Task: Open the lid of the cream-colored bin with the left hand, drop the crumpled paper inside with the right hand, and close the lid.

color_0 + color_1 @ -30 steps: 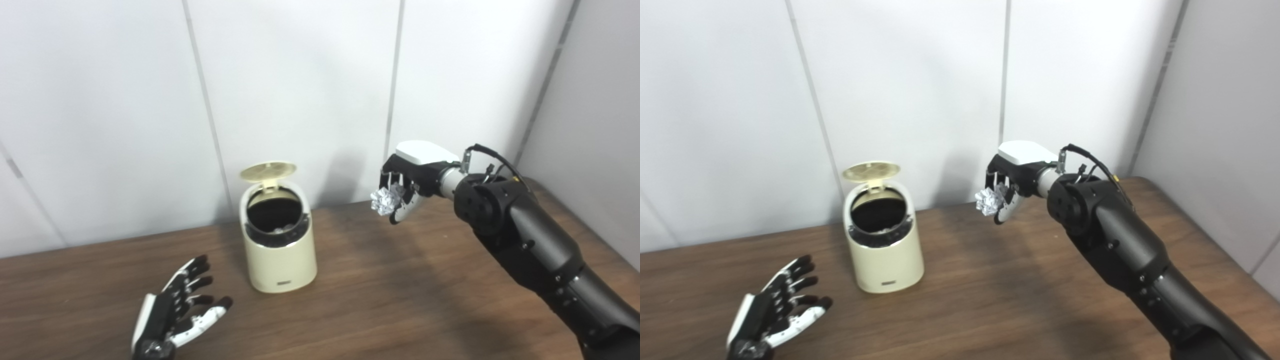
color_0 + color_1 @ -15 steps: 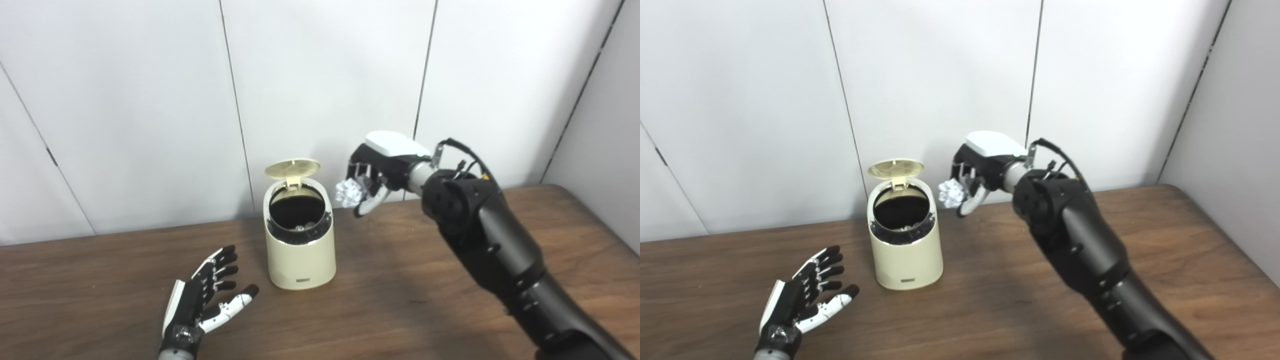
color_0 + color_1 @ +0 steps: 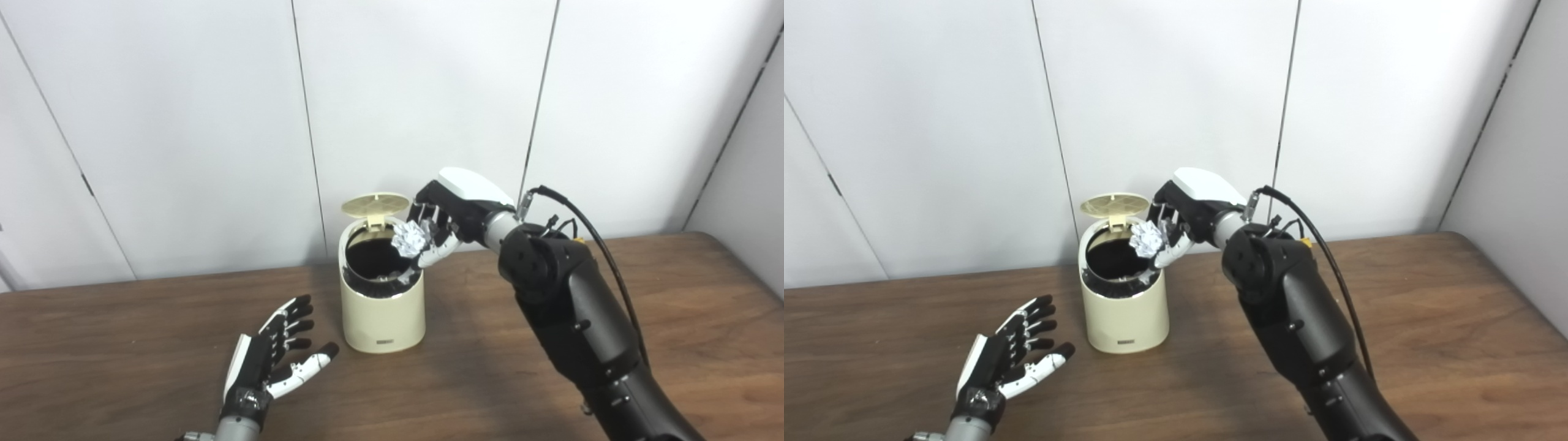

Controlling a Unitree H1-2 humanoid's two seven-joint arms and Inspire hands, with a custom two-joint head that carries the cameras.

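The cream-colored bin [image 3: 384,313] stands near the back of the wooden table, its round lid [image 3: 374,206] tipped up and its dark mouth showing some crumpled material inside. My right hand [image 3: 446,215] is shut on the crumpled paper [image 3: 409,237], a silvery-white ball held just over the right rim of the bin's mouth. My left hand [image 3: 269,357] is held open just above the table to the left of the bin and in front of it, palm up, fingers spread, holding nothing.
The brown wooden table [image 3: 122,343] runs back to a white panelled wall [image 3: 184,122] close behind the bin. My right arm [image 3: 582,331] crosses the right half of the table. The table's right edge [image 3: 756,269] lies near a side wall.
The camera has shifted, so the whole scene sits further right. My right hand carried the crumpled paper leftward, from well right of the bin to its mouth. The left hand stays open.
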